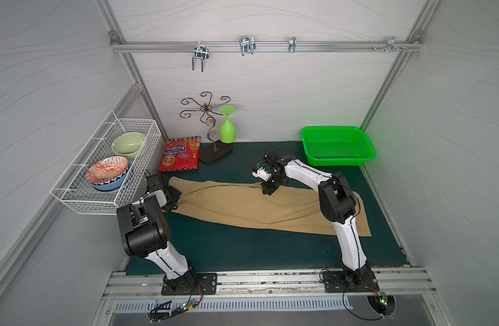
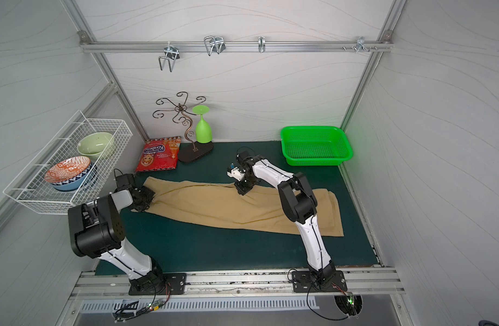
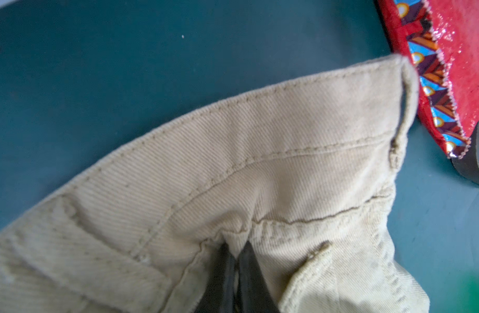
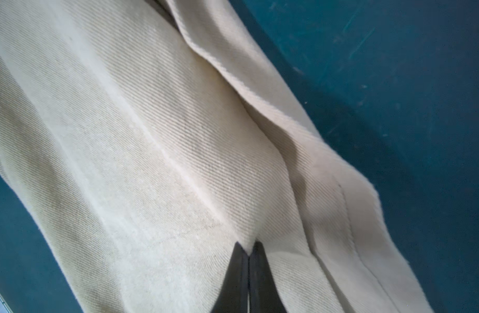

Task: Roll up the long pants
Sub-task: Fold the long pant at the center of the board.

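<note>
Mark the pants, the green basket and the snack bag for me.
pants (image 1: 242,206): in a top view, mid-leg cloth.
green basket (image 1: 340,161): in a top view, front wall.
snack bag (image 1: 180,155): in a top view, middle of its face.

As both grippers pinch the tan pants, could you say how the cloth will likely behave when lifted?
The long pants will probably sag floppily: cloth puckers at the left gripper. Ribbed twill suggests little slipping. Stretched across the mat, unheld parts likely drag.
</note>
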Controlling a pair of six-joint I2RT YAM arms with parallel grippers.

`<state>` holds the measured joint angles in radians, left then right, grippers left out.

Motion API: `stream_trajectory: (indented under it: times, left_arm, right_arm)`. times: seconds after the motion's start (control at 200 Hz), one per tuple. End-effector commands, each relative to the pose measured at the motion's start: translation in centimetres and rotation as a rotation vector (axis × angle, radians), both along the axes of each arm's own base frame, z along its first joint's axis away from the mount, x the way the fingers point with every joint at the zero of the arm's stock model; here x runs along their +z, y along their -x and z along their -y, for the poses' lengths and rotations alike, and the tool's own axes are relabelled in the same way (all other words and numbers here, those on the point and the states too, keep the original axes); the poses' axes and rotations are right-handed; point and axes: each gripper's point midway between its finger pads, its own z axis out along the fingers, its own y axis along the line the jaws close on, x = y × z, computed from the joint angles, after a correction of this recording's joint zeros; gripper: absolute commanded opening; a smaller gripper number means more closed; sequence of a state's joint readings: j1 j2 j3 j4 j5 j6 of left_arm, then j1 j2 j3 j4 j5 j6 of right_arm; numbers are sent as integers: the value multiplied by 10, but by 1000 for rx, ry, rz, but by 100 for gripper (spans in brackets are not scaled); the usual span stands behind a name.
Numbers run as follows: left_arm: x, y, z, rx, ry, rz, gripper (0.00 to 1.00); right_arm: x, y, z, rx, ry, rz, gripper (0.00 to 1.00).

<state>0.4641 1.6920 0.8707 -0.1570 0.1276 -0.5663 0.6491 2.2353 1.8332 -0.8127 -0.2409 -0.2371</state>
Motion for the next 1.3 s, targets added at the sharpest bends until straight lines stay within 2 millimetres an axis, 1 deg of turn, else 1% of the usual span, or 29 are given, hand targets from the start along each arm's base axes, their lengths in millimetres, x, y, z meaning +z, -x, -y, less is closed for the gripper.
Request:
stream_trajectory:
  times: [0.0,0.115,0.25,0.38,0.41,0.415,0.42,0.455,0.5,0.515,0.54,0.56,0.61,0.68,0.72,0.745,0.77,0.815,0.82,0.841,0.871,0.901,0.936,0.971,1.011,1.061,1.111,1.211,1.296]
  left_arm:
    - [-16,26,-10,60,-6,-91,11]
    - [-13,30,-17,81,-19,-97,11]
    - [-12,37,-25,107,-41,-118,11]
    - [-15,39,-31,120,-48,-135,11]
    - [-16,39,-31,118,-47,-139,12]
    - [-16,38,-32,118,-49,-137,12]
    - [-16,38,-32,117,-49,-137,12]
    - [-15,36,-33,115,-52,-137,12]
    - [-15,35,-34,113,-56,-137,16]
    - [-14,34,-35,114,-58,-137,19]
    - [-13,34,-36,114,-64,-135,21]
    - [-11,33,-37,115,-71,-135,25]
    - [-8,33,-41,118,-87,-135,29]
    - [-6,33,-43,125,-101,-133,30]
    - [-5,34,-44,128,-102,-132,31]
    - [-6,35,-43,128,-101,-133,31]
    - [-7,37,-43,128,-101,-140,31]
    - [-9,39,-42,133,-100,-141,31]
    - [-9,39,-42,135,-101,-142,31]
    - [-10,40,-42,134,-99,-143,31]
    - [-11,42,-41,136,-98,-147,31]
    - [-11,44,-41,140,-97,-149,31]
    - [-11,46,-40,147,-97,-148,31]
    - [-10,46,-40,155,-96,-139,32]
    - [-11,46,-39,163,-92,-134,32]
    - [-11,47,-38,168,-85,-130,32]
    - [-10,47,-38,169,-83,-131,32]
    - [-8,50,-38,171,-95,-124,32]
    - [-8,49,-35,161,-88,-115,32]
  right_arm:
    - [30,-16,9,-18,-3,68,0]
    - [25,-29,15,-38,43,86,0]
    - [30,-50,18,-87,46,128,0]
    - [17,-69,23,-112,109,163,0]
    - [12,-70,23,-112,123,157,19]
    - [11,-70,24,-112,126,153,25]
    - [11,-70,24,-112,126,154,25]
    - [7,-71,24,-116,134,142,42]
    - [5,-69,27,-130,145,130,57]
    - [6,-69,28,-139,148,130,62]
    - [8,-69,32,-158,157,129,66]
    - [12,-68,35,-175,159,131,68]
    - [25,-65,48,-241,157,130,71]
    - [55,-64,82,-381,119,152,77]
    - [69,-63,112,-500,76,148,80]
    - [80,-63,134,-593,42,147,82]
    - [84,-59,157,-688,17,128,84]
    - [88,-54,218,-903,-21,93,90]
    - [92,-55,220,-923,-35,97,91]
    - [82,-48,250,-1026,-35,54,92]
    - [79,-39,288,-1154,-63,22,95]
    - [74,-34,324,-1265,-95,10,98]
    - [60,-23,365,-1400,-106,-24,99]
    - [49,-12,398,-1498,-122,-75,99]
    - [35,0,424,-1565,-130,-138,99]
    - [21,14,445,-1624,-124,-202,99]
    - [11,21,452,-1640,-149,-236,99]
    - [3,26,452,-1631,-189,-258,99]
    - [0,22,440,-1607,-267,-301,99]
